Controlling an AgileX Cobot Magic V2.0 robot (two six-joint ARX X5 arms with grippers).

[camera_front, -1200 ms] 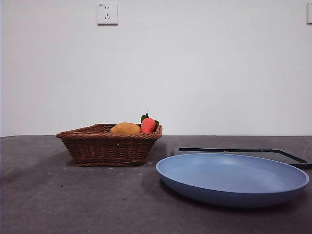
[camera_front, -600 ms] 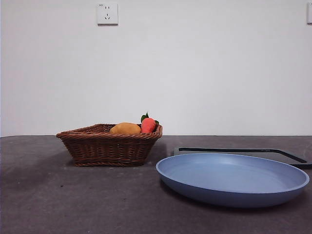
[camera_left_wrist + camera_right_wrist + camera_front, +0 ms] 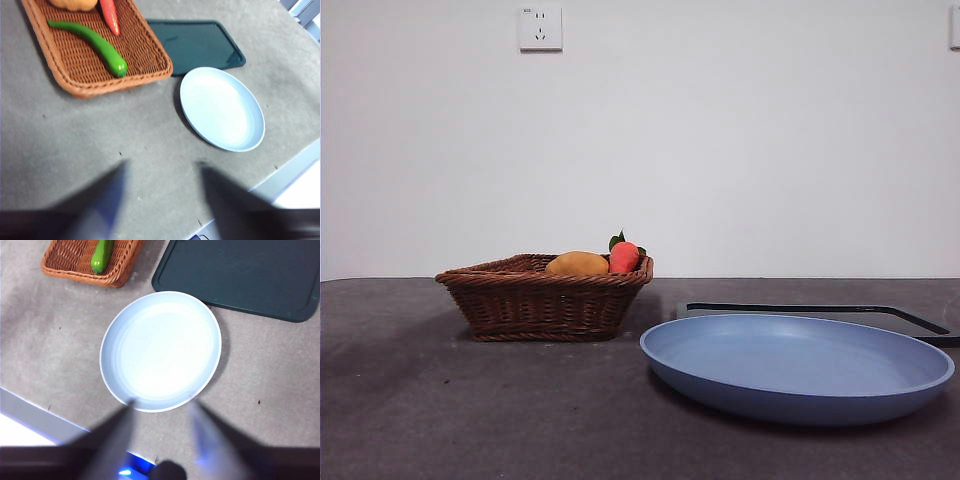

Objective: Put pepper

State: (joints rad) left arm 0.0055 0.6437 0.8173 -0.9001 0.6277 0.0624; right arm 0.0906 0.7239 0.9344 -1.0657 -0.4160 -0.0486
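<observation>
A glossy, curved green pepper [image 3: 92,45] lies in the woven wicker basket [image 3: 85,87], at ten o'clock from the smooth round blue plate [image 3: 798,366]. Both sit on the matte grey worktop [image 3: 470,410] before a plain white wall [image 3: 720,140]. Left fingers [image 3: 162,202] and right fingers [image 3: 162,432] are partly open, holding nothing.

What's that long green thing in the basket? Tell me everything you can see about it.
It is the pepper: long, slim, glossy bright green, gently curved, with a rounded end and a thin tapering one. It lies flat on the floor of the brown wicker basket, apart from the red-orange fruit. Nothing grips it; the front view hides it behind the basket wall.
</observation>
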